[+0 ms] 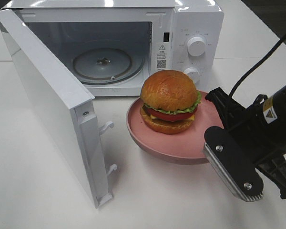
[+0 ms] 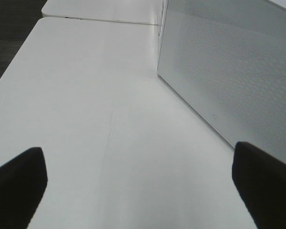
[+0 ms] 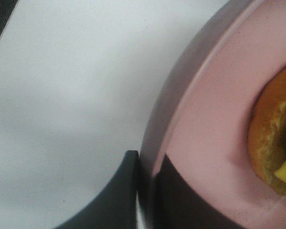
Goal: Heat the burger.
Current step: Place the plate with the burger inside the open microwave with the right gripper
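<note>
Gripping the rim of the pink dish (image 1: 181, 145), the right pincer (image 3: 148, 160) is holding its jaws almost together. One finger (image 3: 119, 195) is lying against the outside of the rim and the other is pressing on the inside (the rim itself is filling the thin gap between them). The burger (image 1: 169, 101) is sitting upright on the dish just ahead of that pincer's tips, toward the middle of the dish. Its orange-brown bun is on top, and lettuce, tomato and a corner of cheese are showing at its edge. The dish is being held up in the air, clear of the white surface (image 1: 28, 191).

Beyond the burger from the right pincer, the microwave (image 1: 190, 28) is standing with its door (image 1: 47, 100) swung wide open. Its glass plate (image 1: 102, 62) is showing inside. Two round knobs (image 1: 196, 46) are sitting on the front panel, at the end of the oven nearest that pincer.

The left pincer (image 2: 138, 157) is hanging open over the surface, its two dark fingertips well apart with only the surface showing between them. A white panel with a fine dotted pattern (image 2: 229, 71) is standing close beside one fingertip (door or oven wall, I cannot tell which).
</note>
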`<state>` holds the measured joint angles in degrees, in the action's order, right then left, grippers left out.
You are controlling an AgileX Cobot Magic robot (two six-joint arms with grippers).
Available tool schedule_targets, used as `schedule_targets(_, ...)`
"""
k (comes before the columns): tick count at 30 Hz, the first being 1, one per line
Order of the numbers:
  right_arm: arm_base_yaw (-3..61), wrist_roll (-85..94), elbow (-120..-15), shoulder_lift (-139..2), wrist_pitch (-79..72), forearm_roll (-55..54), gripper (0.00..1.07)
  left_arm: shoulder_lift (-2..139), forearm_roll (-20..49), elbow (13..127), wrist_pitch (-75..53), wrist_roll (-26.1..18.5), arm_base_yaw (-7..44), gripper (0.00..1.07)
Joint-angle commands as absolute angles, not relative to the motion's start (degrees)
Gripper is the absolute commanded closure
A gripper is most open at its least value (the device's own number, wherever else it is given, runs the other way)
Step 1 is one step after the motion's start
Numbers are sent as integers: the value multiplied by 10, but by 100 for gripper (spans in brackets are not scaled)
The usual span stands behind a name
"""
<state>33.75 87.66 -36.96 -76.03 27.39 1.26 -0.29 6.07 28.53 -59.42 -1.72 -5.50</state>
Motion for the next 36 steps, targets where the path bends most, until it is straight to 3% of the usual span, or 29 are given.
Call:
schedule_targets(1, 319, 960, -392, -755, 249, -47, 107, -15, 65, 285, -592, -17, -56, 9)
schedule_targets(16, 319, 968, -441, -808, 247, -45, 107, -15, 65, 285, -592, -17, -56, 9)
schedule_targets(36, 372, 899, -560, -912, 248, 19, 107, -15, 65, 285, -592, -17, -56, 9)
